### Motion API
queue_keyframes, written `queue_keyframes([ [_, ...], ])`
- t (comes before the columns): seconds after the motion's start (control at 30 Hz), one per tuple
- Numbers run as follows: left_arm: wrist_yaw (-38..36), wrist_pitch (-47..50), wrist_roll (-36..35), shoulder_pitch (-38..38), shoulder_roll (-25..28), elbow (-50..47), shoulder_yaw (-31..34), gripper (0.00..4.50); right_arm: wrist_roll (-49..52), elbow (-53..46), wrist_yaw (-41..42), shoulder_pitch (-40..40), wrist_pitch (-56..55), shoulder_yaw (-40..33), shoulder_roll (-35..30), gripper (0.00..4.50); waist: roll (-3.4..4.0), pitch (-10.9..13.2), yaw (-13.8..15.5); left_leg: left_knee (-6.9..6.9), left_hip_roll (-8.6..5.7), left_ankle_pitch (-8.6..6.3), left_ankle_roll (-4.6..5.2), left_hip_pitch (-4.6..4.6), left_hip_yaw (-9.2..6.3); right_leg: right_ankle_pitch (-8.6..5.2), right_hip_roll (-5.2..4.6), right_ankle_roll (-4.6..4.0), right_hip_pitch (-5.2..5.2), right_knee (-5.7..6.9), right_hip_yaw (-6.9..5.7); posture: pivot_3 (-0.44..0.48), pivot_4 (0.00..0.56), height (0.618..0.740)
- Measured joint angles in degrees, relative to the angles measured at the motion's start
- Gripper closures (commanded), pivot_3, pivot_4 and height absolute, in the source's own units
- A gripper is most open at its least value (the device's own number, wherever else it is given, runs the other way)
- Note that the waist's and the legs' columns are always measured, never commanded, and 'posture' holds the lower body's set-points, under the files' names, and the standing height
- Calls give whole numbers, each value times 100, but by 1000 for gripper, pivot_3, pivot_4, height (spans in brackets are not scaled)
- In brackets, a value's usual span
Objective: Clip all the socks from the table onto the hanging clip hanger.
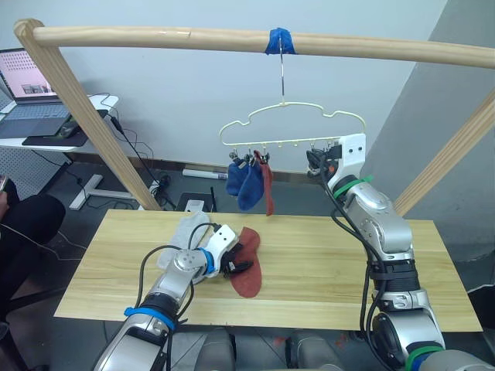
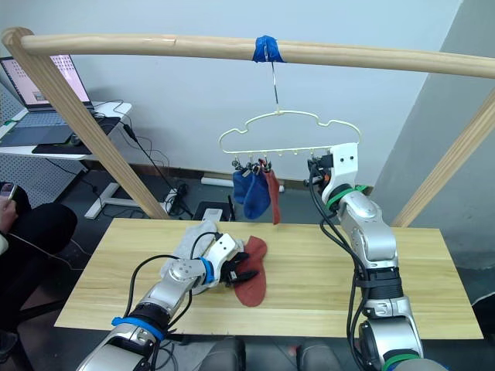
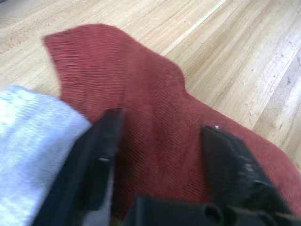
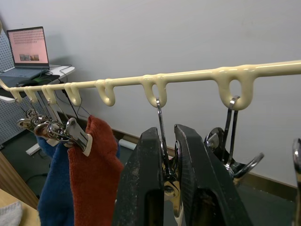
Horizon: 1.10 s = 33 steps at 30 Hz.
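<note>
My left gripper (image 3: 157, 155) spreads over a ribbed rust red sock (image 3: 155, 108); my right gripper (image 4: 170, 165) pinches a metal clip (image 4: 171, 186).

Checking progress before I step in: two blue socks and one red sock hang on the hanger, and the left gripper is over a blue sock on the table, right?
Not quite. The left wrist view shows the left gripper open over a red sock, not blue. The rest holds.

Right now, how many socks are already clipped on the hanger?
3 that I can make out: two blue socks and one rust red sock, bunched at the left end of the clip hanger. Another could be hidden behind them.
</note>
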Motion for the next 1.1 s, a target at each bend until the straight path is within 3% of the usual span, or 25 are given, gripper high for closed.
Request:
queue_keyframes([
  [0.07,-64,2,-85,0,-1,-16,105,22,0,0,0,-4,0,-1,-1,4391,0,0,-1,0,0,0,0,0,0,0,0,0,0,1,0,-12,126,740],
  [0.37,-332,298,-906,403,-172,-1383,520,22,-4,11,-9,-10,-1,-6,-8,4391,0,0,-2,0,0,0,0,0,1,0,0,-1,1,1,2,-15,124,740],
  [0.63,27,219,-177,441,-157,-974,-33,22,-5,15,-7,-11,-1,-5,-9,4391,0,-2,-5,4,-1,0,0,2,0,1,0,-1,2,4,2,-23,117,740],
  [0.73,60,227,7,398,-186,-631,-178,620,-5,15,-3,-11,-1,-5,-16,4391,0,-1,-5,4,0,0,0,2,0,1,0,-1,1,4,1,-25,115,740],
  [1.1,-272,-391,137,197,-159,-314,-369,3823,-4,14,8,-11,-1,-3,-46,4391,1,-4,-4,3,0,0,0,2,0,1,0,-1,2,5,0,-21,109,740],
])
